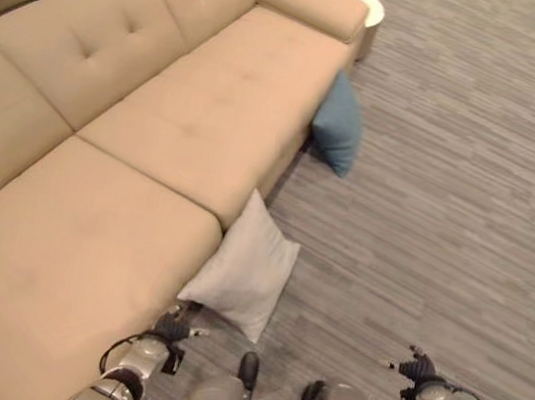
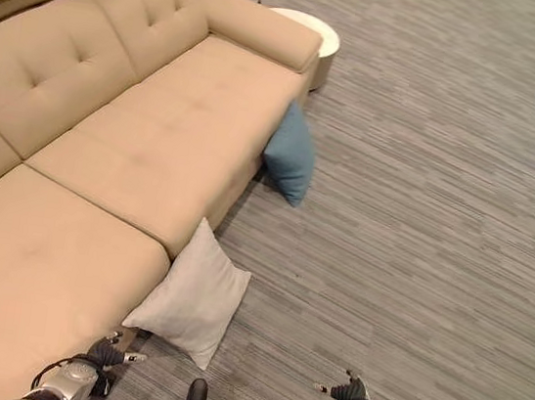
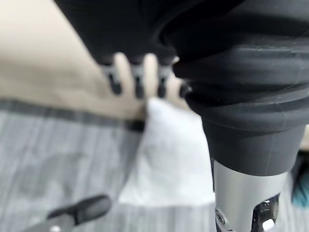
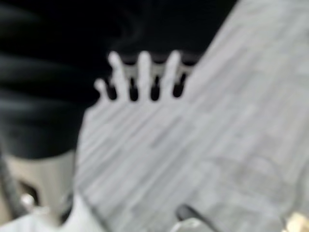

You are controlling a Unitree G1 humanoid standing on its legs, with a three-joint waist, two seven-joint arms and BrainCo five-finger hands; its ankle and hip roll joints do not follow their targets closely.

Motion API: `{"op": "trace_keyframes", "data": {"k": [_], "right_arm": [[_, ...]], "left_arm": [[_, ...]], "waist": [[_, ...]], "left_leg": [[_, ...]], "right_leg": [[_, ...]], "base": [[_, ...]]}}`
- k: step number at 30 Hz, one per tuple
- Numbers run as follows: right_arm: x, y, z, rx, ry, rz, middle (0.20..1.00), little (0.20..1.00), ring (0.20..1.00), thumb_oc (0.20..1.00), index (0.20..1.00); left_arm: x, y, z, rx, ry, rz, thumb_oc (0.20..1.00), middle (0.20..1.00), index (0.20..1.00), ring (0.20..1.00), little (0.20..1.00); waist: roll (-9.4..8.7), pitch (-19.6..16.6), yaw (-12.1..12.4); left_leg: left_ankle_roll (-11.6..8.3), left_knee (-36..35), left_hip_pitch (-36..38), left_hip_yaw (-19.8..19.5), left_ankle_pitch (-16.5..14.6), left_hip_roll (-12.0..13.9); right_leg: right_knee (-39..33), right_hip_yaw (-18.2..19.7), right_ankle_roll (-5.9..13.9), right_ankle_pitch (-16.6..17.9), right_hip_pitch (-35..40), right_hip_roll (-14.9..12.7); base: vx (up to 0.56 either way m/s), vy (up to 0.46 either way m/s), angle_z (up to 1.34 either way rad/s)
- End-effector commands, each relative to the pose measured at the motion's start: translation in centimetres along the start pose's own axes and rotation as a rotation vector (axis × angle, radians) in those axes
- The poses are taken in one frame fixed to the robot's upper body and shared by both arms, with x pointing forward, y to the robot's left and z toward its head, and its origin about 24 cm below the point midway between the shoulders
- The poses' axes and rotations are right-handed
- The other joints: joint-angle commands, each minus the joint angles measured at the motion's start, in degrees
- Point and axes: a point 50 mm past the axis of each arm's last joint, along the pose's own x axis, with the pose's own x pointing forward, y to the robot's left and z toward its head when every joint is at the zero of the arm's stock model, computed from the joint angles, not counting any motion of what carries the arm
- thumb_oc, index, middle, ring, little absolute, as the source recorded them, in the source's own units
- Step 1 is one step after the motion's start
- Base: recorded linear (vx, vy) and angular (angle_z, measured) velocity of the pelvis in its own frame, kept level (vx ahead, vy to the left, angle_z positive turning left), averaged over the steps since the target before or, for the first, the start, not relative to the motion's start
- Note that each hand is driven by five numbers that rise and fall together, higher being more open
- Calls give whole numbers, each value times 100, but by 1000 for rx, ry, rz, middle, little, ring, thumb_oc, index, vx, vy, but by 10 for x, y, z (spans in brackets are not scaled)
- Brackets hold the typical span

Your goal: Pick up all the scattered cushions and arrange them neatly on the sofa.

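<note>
A white cushion (image 1: 242,268) leans against the sofa (image 1: 137,143) just ahead of the left hand (image 1: 175,327), fingers straight and empty. The right hand (image 2: 349,391), open, hangs over bare floor. The blue cushion (image 1: 339,123) lies well beyond. Both look soft, light; best pinched at a corner.

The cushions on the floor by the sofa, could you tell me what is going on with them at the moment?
Nothing is picked up yet. The white cushion and the blue cushion both lean on the floor against the front of the beige sofa, whose seats are bare. The left hand hangs open close to the white cushion's lower corner, holding nothing. The right hand is open too, over the grey floor.
</note>
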Motion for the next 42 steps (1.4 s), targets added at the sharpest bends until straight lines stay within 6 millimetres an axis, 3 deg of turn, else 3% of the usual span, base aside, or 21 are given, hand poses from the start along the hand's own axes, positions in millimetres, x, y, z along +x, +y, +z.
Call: {"op": "trace_keyframes", "data": {"k": [1,4,5,6,9,10,12,14,15,17,18,19,21,24,25,27,28,31,33,35,42], "right_arm": [[4,-19,9,-34,-46,-44,1000,1000,1000,1000,1000],[3,-19,9,-44,-50,-44,1000,1000,1000,1000,1000],[3,-19,9,-44,-50,-44,1000,1000,1000,1000,1000],[3,-20,10,-45,-55,-47,1000,1000,1000,1000,1000],[2,-18,9,-49,-64,-40,1000,1000,1000,1000,1000],[2,-17,8,-35,-67,-44,1000,1000,1000,1000,1000],[2,-19,11,-26,-80,-53,1000,1000,1000,1000,1000],[2,-22,14,-25,-92,-64,1000,1000,1000,1000,1000],[2,-25,14,-15,-96,-75,1000,1000,1000,1000,1000],[2,-25,14,-15,-96,-75,1000,1000,1000,1000,1000],[2,-26,13,-1,-90,-83,1000,1000,1000,1000,1000],[2,-24,8,9,-68,-77,1000,1000,1000,1000,1000],[1,-22,6,6,-60,-68,1000,1000,1000,1000,1000],[1,-16,8,4,-62,-52,1000,1000,1000,1000,1000],[1,-14,9,-13,-66,-44,1000,1000,1000,1000,1000],[1,-10,11,-12,-72,-32,1000,1000,1000,1000,1000],[1,-7,16,-29,-89,-21,1000,1000,1000,1000,1000],[1,-4,25,-9,-117,-17,1000,1000,1000,1000,1000],[2,-6,29,-9,-132,-21,1000,1000,1000,1000,1000],[2,-8,32,-17,-146,-27,1000,1000,1000,1000,1000],[1,-12,31,-38,-158,-36,1000,1000,1000,1000,1000]], "left_arm": [[-2,4,-1,-13,-28,16,1000,1000,1000,1000,1000],[-2,3,-4,-10,-19,15,1000,1000,1000,1000,1000],[-2,3,-5,-11,-19,15,1000,1000,1000,1000,1000],[-3,2,-6,-7,-19,13,1000,1000,1000,1000,1000],[-4,4,-11,-21,-3,20,1000,1000,1000,1000,1000],[-3,5,-7,-51,-15,26,1000,1000,1000,1000,1000],[-2,6,-4,-65,-19,30,1000,1000,1000,1000,1000],[-1,5,2,-63,-35,27,1000,1000,1000,1000,1000],[-1,2,6,-66,-48,17,1000,1000,1000,1000,1000],[-1,2,6,-66,-48,17,1000,1000,1000,1000,1000],[-1,-1,7,-56,-47,4,1000,1000,1000,1000,1000],[-1,-3,6,-37,-45,-11,1000,1000,1000,1000,1000],[-3,-4,-3,-26,-20,-16,1000,1000,1000,1000,1000],[-5,-3,-17,-44,31,-8,1000,1000,1000,1000,1000],[-6,-2,-24,-54,48,-1,1000,1000,1000,1000,1000],[-8,1,-31,-55,73,6,1000,1000,1000,1000,1000],[-8,3,-34,-57,77,11,1000,1000,1000,1000,1000],[-6,9,-25,-40,52,30,1000,1000,1000,1000,1000],[-5,9,-19,-31,27,30,1000,1000,1000,1000,1000],[-2,10,-8,-24,-12,33,1000,1000,1000,1000,1000],[-2,12,-7,-59,-9,48,1000,1000,1000,1000,1000]], "waist": [[-96,79,-77],[-116,81,-168],[-111,86,-178],[-150,82,-185],[-218,61,-94],[-211,-4,-4],[-208,-18,-30],[-228,23,-53],[-262,104,-78],[-261,103,-82],[-283,133,-174],[-273,75,-261],[-256,24,-193],[-259,-45,-156],[-273,-64,-74],[-274,-49,-52],[-230,-4,22],[-157,50,-122],[-107,30,-186],[-121,3,-271],[-186,-36,-243]], "left_leg": [[-392,720,-220,-310,-431,-92],[-448,737,-123,-776,-498,-150],[-449,737,-115,-788,-502,-146],[-477,742,-111,-1099,-484,-189],[-556,670,-152,-1392,-399,-175],[-769,546,-328,-1690,-198,8],[-872,570,-524,-1721,-118,156],[-921,759,-754,-1561,-126,289],[-907,1039,-984,-1029,-128,336],[-907,1053,-992,-1032,-135,334],[-844,1171,-1115,34,-99,467],[-779,1035,-1069,802,-69,555],[-718,933,-1054,784,-99,269],[-670,698,-976,811,-68,227],[-629,670,-883,638,-136,155],[-609,615,-827,652,-94,200],[-513,551,-670,579,-131,214],[-483,397,-531,298,-43,229],[-504,296,-437,149,-31,233],[-539,293,-411,-38,-63,186],[-742,247,-571,-305,64,246]], "right_leg": [[-1427,1048,180,1270,253,160],[-1511,1683,303,1459,72,269],[-1507,1671,301,1451,82,270],[-1378,1762,314,1442,100,331],[-1471,1322,227,1291,368,266],[-1492,1053,83,1050,480,345],[-1523,702,21,945,583,319],[-1614,447,-54,875,697,321],[-1743,214,-101,892,831,299],[-1746,211,-101,893,833,299],[-1902,-136,-102,943,964,256],[-2036,-379,-92,969,1043,276],[-2054,-413,-80,973,1086,342],[-1987,-424,-55,954,1061,371],[-1888,-392,-25,916,1084,354],[-1468,-441,33,853,1025,282],[-808,-459,166,831,850,136],[-296,190,261,897,522,260],[-592,595,171,818,499,306],[-1232,1189,165,1035,493,261],[-1672,941,83,984,731,280]], "base": [[280,-85,105],[252,-101,102],[177,-135,143],[146,-145,161],[95,-257,159],[54,-388,100],[4,-386,145],[-69,-275,208],[-51,-118,184],[-52,-106,92],[-69,-148,39],[-58,-146,93],[33,-23,138],[63,51,-23],[85,73,-45],[102,127,-31],[78,150,-7],[73,75,3],[99,-10,48],[120,-99,50],[14,-141,54]]}}
